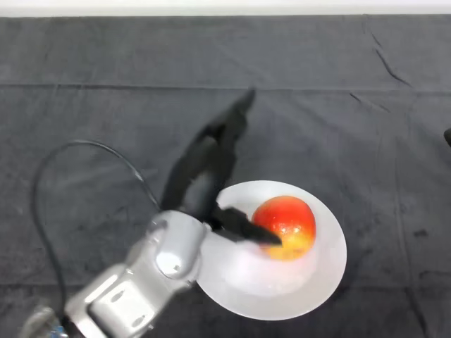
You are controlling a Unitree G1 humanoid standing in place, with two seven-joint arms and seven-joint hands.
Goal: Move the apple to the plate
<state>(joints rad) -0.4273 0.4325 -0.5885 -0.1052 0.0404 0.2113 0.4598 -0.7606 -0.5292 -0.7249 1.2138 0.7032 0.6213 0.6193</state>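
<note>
While the apple (285,227) sits on the plate (320,282), the hand (211,172) is spread, thumb touching it.

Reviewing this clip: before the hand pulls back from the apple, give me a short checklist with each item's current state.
1. Apple over the white plate: ok, it sits inside the rim, toward the upper middle.
2. Apple resting on the plate rather than held above it: ok, the spread hand isn't holding it.
3. Left hand released: ok, though the thumb touches the apple's left side; the fingers extend up and away.
4. Plate flat on the dark cloth: ok, no tilt visible.
5. Withdrawal path toward the lower left: ok, nothing lies on the cloth there.
</note>
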